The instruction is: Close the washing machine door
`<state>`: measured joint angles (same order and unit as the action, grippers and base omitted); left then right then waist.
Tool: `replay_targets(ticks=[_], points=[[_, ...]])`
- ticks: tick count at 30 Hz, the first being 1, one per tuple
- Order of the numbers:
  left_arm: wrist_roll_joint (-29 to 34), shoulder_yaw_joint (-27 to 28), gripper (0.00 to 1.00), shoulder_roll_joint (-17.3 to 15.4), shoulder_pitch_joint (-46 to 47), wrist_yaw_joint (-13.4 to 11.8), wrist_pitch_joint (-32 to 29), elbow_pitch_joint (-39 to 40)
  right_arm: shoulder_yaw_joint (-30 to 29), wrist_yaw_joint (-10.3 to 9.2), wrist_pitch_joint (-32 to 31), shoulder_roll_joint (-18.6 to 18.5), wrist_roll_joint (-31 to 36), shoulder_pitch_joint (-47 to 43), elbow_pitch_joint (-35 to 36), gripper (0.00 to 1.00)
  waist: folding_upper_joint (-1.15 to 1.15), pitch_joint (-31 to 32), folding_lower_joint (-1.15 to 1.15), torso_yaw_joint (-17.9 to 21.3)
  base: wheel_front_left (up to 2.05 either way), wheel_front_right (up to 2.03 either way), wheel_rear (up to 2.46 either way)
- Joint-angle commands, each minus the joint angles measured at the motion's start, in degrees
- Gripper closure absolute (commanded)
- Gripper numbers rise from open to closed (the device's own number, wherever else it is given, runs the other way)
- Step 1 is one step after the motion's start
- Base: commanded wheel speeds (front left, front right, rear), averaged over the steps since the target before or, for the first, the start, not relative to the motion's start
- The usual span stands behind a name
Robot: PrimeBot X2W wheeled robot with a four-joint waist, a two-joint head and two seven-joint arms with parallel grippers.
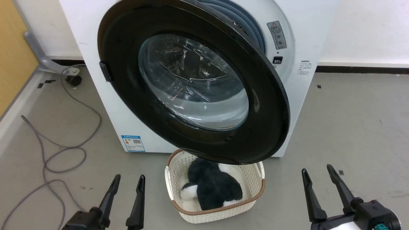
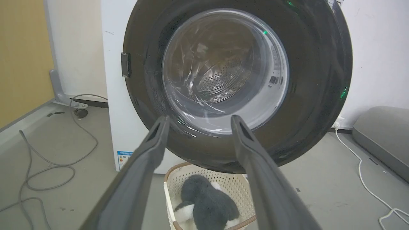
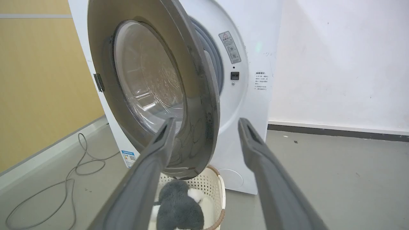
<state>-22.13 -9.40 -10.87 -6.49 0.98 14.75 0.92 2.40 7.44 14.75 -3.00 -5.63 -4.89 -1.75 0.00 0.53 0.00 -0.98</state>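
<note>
Head view shows the big round black door (image 1: 121,64) of the washing machine (image 1: 80,25) standing part way open. It is held on at its left side. Its right side swings out from the white front, so the grey rubber ring (image 1: 252,28) shows in the gap. A clear glass bowl (image 1: 191,83) fills the middle of the door. Through the glass, in the left wrist view, you can see the metal drum (image 2: 220,80) with little holes. A small blue label (image 1: 133,143) is stuck low on the machine's front, near its left corner. A cream basket (image 1: 207,217) sits on the floor (image 1: 351,127) just in front of the machine, with its back part under the bottom of the door. A fluffy black and white toy (image 1: 214,185) lies in it. A grey cable (image 1: 100,119) curls on the floor left of the machine. The left gripper (image 1: 129,176) is left of the basket and the right gripper (image 1: 316,168) is right of it. Both have fingers spread wide and hold nothing.
</note>
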Motion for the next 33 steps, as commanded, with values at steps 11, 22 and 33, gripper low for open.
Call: replay_targets(ticks=[11,22,33], points=[[7.54,4.9,0.0,5.26,-1.04,4.2,0.24,-1.62,1.79,0.05,0.25,-0.32,-1.23,-0.76,-0.02,0.98,0.0,-0.06,0.0,-2.17,0.0,0.0,0.0],[8.26,5.33,0.0,7.13,0.66,5.74,0.25,-2.28,9.27,0.05,-1.24,-9.51,-1.78,5.0,0.1,1.0,0.0,-3.43,0.0,-4.8,0.0,0.0,0.0],[9.23,5.36,0.0,7.48,5.18,6.36,0.25,-2.41,14.12,0.05,-4.72,-19.39,-10.29,21.92,-4.31,1.0,0.0,-11.09,0.0,-7.21,0.0,0.0,0.0]])
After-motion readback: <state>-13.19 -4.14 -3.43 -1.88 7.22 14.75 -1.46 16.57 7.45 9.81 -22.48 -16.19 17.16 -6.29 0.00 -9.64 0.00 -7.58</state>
